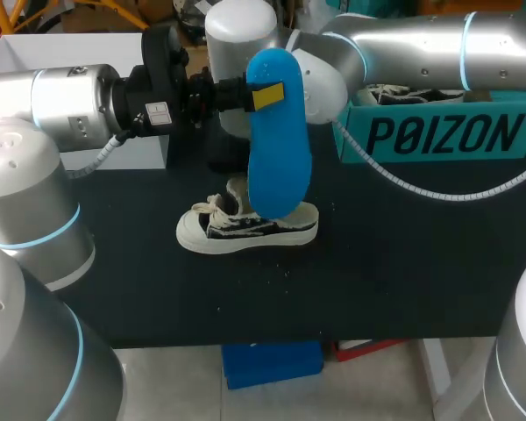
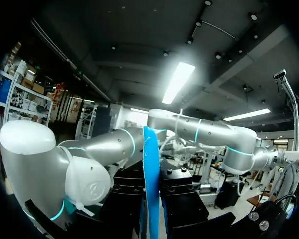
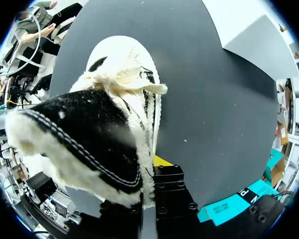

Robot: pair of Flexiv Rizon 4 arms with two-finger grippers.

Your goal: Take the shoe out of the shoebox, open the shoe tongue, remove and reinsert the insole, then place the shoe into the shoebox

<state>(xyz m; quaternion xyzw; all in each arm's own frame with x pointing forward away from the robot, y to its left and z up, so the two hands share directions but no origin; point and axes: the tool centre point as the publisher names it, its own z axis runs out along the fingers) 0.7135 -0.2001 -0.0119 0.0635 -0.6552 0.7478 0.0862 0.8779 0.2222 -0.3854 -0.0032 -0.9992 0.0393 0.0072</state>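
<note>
Hanging straight down from the left end effector (image 1: 265, 95), the blue insole (image 1: 279, 149) is clenched near its upper end, one flat face against each finger. In the left wrist view it runs edge-on out between the fingers of that end effector (image 2: 151, 184). Its lower end hangs in the air well above the shoe (image 1: 245, 230), directly below the end effector. I judge the insole light, thin and springy. It holds a gentle curve without drooping, yet it would probably buckle if pushed down hard from so far up, so a grip nearer its middle or steady, slow feeding would suit it better. Its smooth faces may slip in a light pinch. The shoe stands sole-down on the black table (image 1: 403, 263). The right end effector (image 3: 147, 172) appears to be grasping the wall of the shoe's opening, with a yellow tip just outside the fleecy rim and the other finger hidden on the far side of that wall. The shoe looks small and light, with soft fabric sides that give under pressure and a stiffer rubber sole and toe cap. The rim is a fair place to steady it, but the sole edge would hold firmer for carrying. The teal shoebox (image 1: 438, 136) stands well apart, beyond the right arm.
</note>
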